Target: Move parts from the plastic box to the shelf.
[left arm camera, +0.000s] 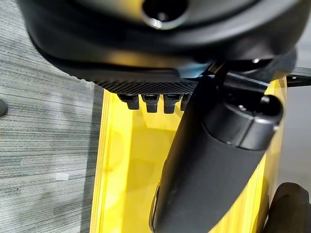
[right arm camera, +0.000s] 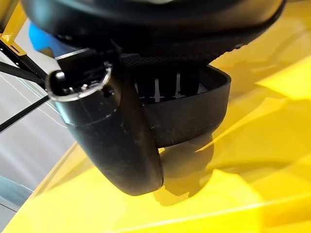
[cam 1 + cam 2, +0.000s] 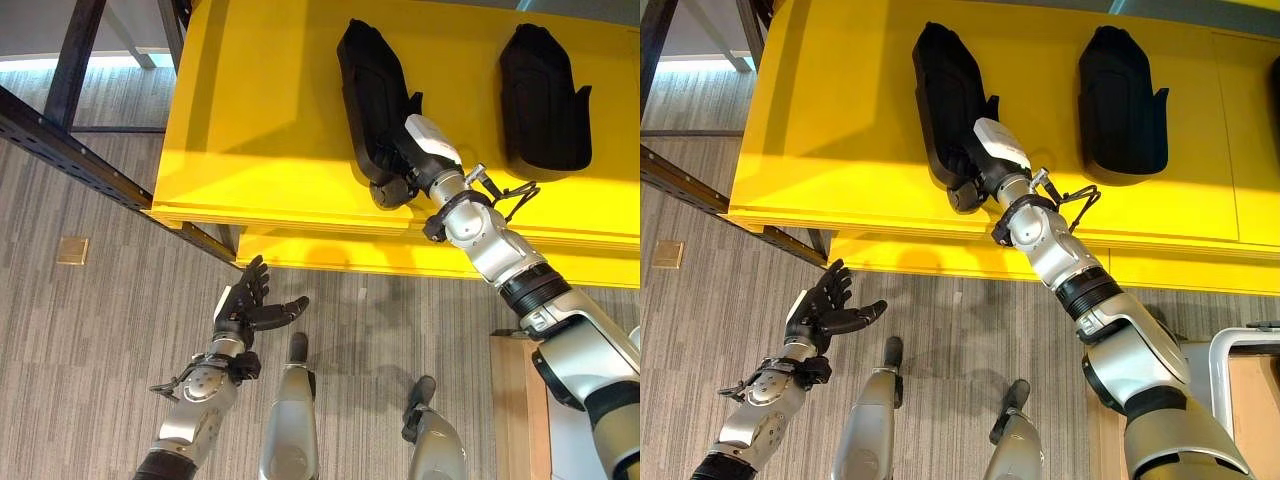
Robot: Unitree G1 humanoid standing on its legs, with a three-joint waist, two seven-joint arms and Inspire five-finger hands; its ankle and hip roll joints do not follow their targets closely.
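Observation:
Two black moulded parts are at the yellow shelf (image 3: pixel 260 120): one in the middle (image 3: pixel 368 85) and one to the right (image 3: pixel 540 95). My right hand (image 3: pixel 392 180) is at the near end of the middle part (image 2: pixel 194 116). Its fingers reach inside the part's rim and the thumb (image 2: pixel 116 141) presses the outside of the wall, so the wall is pinched. The part is just above the shelf surface. My left hand (image 3: pixel 245 305) hangs open over the floor, just in front of the shelf's front edge, holding nothing.
A dark metal frame rail (image 3: pixel 70 145) runs diagonally at the left, beside the shelf. A brass plate (image 3: pixel 72 250) is set in the grey floor. A pale wooden surface (image 3: pixel 515 400) stands at the lower right.

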